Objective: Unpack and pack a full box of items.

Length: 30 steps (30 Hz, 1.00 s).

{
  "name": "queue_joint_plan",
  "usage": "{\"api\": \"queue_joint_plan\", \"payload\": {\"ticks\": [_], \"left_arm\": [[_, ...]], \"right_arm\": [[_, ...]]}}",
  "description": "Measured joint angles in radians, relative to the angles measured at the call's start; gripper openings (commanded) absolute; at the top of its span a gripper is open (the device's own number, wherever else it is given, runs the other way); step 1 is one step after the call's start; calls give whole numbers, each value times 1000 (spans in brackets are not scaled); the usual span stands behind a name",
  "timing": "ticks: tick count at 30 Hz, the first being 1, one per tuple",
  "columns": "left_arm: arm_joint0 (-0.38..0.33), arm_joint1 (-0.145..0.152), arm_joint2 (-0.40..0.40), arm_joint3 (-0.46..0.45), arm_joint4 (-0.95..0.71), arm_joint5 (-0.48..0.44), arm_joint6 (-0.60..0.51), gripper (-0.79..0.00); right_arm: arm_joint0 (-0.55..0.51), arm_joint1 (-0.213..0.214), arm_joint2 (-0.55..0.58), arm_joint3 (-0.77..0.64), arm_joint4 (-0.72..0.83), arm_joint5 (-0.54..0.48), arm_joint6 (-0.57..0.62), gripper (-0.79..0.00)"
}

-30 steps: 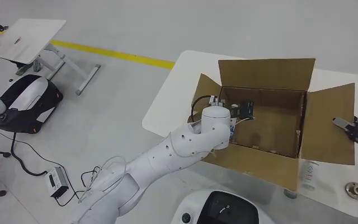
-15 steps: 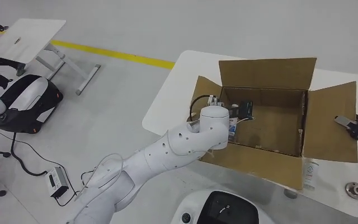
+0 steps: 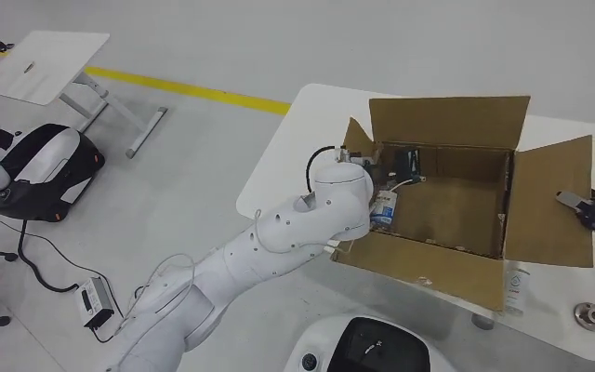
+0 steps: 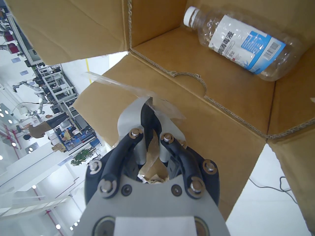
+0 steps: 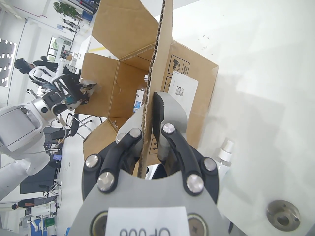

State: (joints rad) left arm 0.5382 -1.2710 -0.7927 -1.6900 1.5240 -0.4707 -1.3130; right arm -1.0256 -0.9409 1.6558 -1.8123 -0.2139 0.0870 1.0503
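Since a second ago our left gripper [image 4: 150, 114] raises the nine o'clock flap [image 3: 358, 139], clamped tight on a strip of clear film. Our right gripper [image 5: 147, 116] pinches the three o'clock flap [image 3: 548, 200]. One bottle [image 4: 240, 47] lies inside the box [image 3: 418, 270] at nine o'clock; closing looks barely begun.

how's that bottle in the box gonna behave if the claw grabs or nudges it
The bottle lies on its side on the box floor, so a nudge will probably roll it. It looks clear with no liquid line, so likely light. Its thin ribbed wall may dent under a firm squeeze.
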Motion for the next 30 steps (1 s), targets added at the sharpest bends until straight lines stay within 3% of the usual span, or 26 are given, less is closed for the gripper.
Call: {"api": "queue_joint_plan", "payload": {"ticks": [12, 30], "left_arm": [[33, 16, -187, -83, -58, 54, 82, -785], [139, 44, -397, -216, -75, 119, 80, -785]], "right_arm": [[-8, 11, -8, -4, -4, 1, -4, -785], [-14, 25, -14, 3, -5, 5, -18, -785]]}}
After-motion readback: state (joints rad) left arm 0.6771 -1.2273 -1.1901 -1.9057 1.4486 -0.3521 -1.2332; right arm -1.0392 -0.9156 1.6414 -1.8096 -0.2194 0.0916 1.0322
